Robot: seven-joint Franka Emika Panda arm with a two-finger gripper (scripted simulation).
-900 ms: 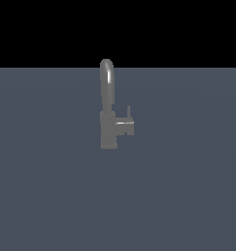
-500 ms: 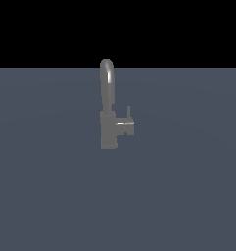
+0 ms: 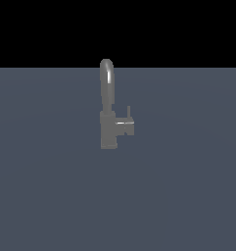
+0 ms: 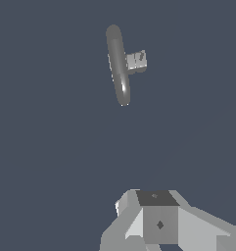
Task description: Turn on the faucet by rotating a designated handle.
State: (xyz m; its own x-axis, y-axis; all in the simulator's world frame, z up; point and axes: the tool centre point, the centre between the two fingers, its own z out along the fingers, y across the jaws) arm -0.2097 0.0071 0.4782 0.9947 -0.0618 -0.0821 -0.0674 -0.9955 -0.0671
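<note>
faucet [image 4: 118, 63] | handle [image 4: 137, 61] | well apart from end effector [image 4: 156, 223]

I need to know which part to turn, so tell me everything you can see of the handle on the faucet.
The handle is a short, boxy, matte grey stub that looks like metal. It sticks out sideways from the blocky body of the faucet, toward the exterior view's right, below the arched spout. A thin pin lever stands upright at its outer end. From the wrist view it shows as a small pale block beside the spout. Nothing touches it except the faucet body; the gripper is well clear.
</note>
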